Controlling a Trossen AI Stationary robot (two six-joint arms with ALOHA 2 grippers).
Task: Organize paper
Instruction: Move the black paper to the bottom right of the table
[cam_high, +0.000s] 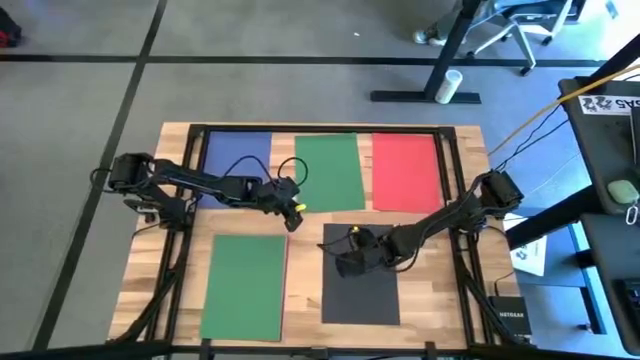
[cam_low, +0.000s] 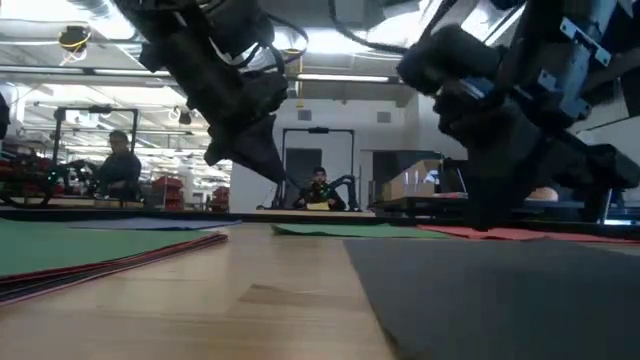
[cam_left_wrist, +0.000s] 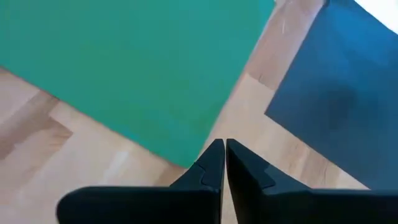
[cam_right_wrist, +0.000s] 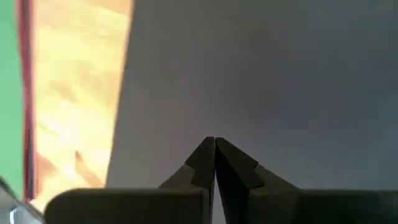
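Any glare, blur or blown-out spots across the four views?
Right wrist view: wood beside the dark grey sheet is blown out orange-yellow. Left wrist view: green sheet soft, slightly blurred. Low view: arms are dark silhouettes against bright ceiling lights. High view: evenly lit.

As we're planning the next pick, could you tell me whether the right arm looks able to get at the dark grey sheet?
Probably yes: the right pincer, shut, hangs over the dark grey sheet, and nothing lies on its bare surface.

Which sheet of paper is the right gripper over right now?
The dark grey sheet at the table's near right. The right gripper sits over its far end, shut; the blue, red and both green sheets lie clear of it.
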